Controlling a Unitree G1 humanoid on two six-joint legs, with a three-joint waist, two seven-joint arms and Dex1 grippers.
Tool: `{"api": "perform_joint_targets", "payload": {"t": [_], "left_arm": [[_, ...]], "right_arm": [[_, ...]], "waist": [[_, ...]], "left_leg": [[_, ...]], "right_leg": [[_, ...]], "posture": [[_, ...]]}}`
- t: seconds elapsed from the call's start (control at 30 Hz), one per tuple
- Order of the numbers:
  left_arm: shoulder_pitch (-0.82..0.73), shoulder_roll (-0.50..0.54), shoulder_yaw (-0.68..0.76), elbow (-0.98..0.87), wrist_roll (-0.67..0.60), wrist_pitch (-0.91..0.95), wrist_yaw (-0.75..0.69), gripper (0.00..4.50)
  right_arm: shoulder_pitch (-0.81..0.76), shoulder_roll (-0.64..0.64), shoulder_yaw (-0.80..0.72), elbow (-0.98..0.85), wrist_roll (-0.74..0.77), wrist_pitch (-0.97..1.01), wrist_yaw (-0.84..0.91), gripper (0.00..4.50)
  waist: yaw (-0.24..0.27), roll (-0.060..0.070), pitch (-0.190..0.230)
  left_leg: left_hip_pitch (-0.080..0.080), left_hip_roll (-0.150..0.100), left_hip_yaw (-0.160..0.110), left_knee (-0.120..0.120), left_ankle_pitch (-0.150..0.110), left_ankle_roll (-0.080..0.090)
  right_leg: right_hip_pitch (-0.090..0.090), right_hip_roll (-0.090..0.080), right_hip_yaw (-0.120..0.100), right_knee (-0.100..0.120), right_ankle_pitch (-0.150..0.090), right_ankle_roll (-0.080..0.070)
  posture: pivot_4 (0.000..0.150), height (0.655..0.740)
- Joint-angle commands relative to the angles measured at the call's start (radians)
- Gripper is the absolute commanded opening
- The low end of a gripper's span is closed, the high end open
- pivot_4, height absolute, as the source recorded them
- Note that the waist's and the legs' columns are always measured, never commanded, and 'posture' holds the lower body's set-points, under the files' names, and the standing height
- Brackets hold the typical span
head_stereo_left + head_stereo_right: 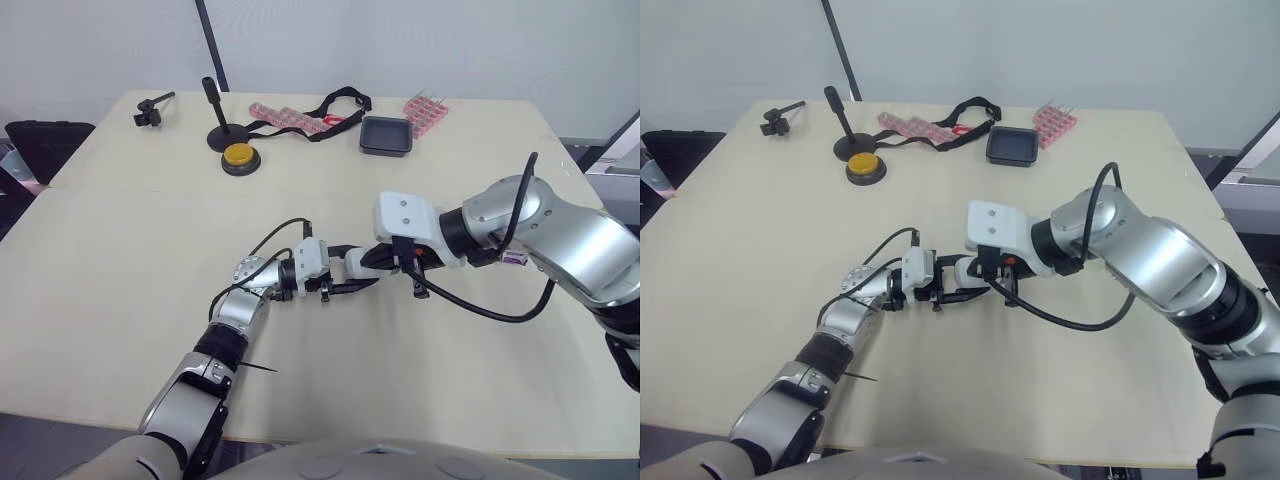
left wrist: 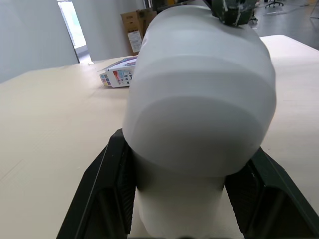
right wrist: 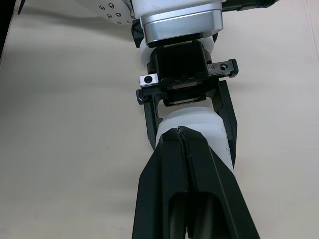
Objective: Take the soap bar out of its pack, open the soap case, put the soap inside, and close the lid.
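A white, rounded soap case [image 2: 197,107] is clamped between the two black fingers of my left gripper [image 2: 184,144], held just above the table's middle [image 1: 355,265]. My right gripper [image 3: 180,132] comes in from the opposite side. Its fingers are pressed together, with the tips resting on top of the case. The soap pack [image 2: 119,75], a small white box with coloured print, lies on the table beyond the case, by my right forearm [image 1: 515,257]. Whether the case's lid is open, and any soap bar, is hidden.
At the table's far side stand a yellow button [image 1: 239,156], a black stand [image 1: 218,125], a black square tray [image 1: 386,135], pink racks [image 1: 287,118], a black strap [image 1: 335,105] and a small black clamp [image 1: 150,108]. Bare tabletop [image 1: 120,280] surrounds the grippers.
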Motion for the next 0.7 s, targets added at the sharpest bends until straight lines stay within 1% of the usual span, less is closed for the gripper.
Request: {"api": "perform_joint_targets", "payload": {"t": [0.03, 0.37, 0.7], "left_arm": [[0.008, 0.029, 0.0, 0.033, 0.03, 0.009, 0.003, 1.92], [0.001, 0.035, 0.004, 0.05, 0.03, 0.001, -0.001, 1.92], [-0.009, 0.036, 0.006, 0.082, 0.03, -0.021, -0.004, 1.92]], "right_arm": [[0.003, -0.036, 0.001, 0.015, -0.043, -0.006, -0.01, 0.02], [0.023, -0.098, -0.003, 0.037, -0.074, -0.052, 0.015, 0.02], [0.037, -0.103, 0.002, 0.056, -0.106, -0.086, 0.028, 0.02]], "waist": [[0.0, 0.0, 0.0], [-0.001, 0.0, 0.0], [-0.014, 0.0, 0.0]], "left_leg": [[0.0, 0.0, 0.0, 0.0, 0.0, 0.0], [0.002, 0.0, 0.0, 0.0, -0.001, -0.001], [0.01, 0.0, 0.001, -0.001, -0.001, -0.003]], "right_leg": [[0.0, 0.0, 0.0, 0.0, 0.0, 0.0], [0.002, 0.0, 0.0, 0.0, 0.0, 0.0], [0.008, -0.001, 0.001, 0.0, 0.0, 0.0]], "posture": [[0.15, 0.7395], [0.15, 0.7395], [0.15, 0.7395]]}}
